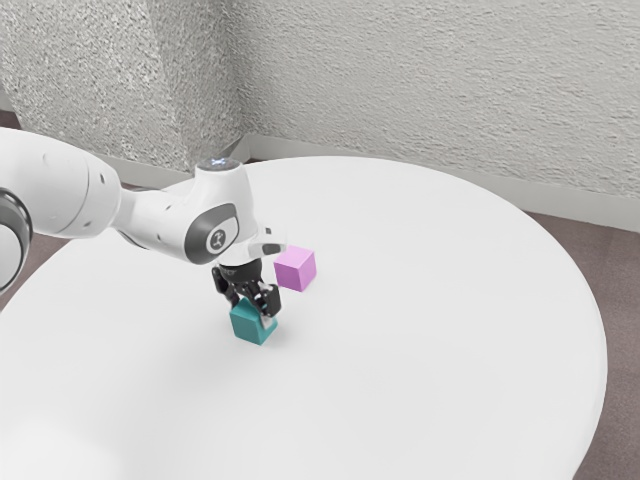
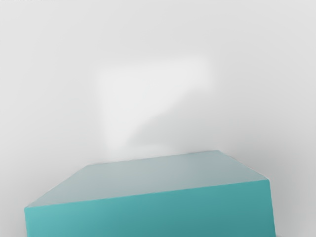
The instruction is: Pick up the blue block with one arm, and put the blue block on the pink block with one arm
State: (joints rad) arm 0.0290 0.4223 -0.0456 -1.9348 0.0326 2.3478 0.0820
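Tool [image 1: 251, 300] is down over the blue block [image 1: 253, 325], can't tell if it's pinching. Pink block [image 1: 296, 268] sits near, not touching. Round white tabletop [image 1: 430, 330], rough grey wall [image 1: 400, 70].

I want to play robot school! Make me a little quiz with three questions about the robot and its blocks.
1. True or false: the blue block is already sitting on top of the pink block.
2. Which block is the gripper right over? A) the pink block B) the blue block C) neither one
3. Fill in the missing word: the pink block sits on a round white ____.

Key: 1 is false, because the two blocks stand apart. 2 is B. 3 is table.
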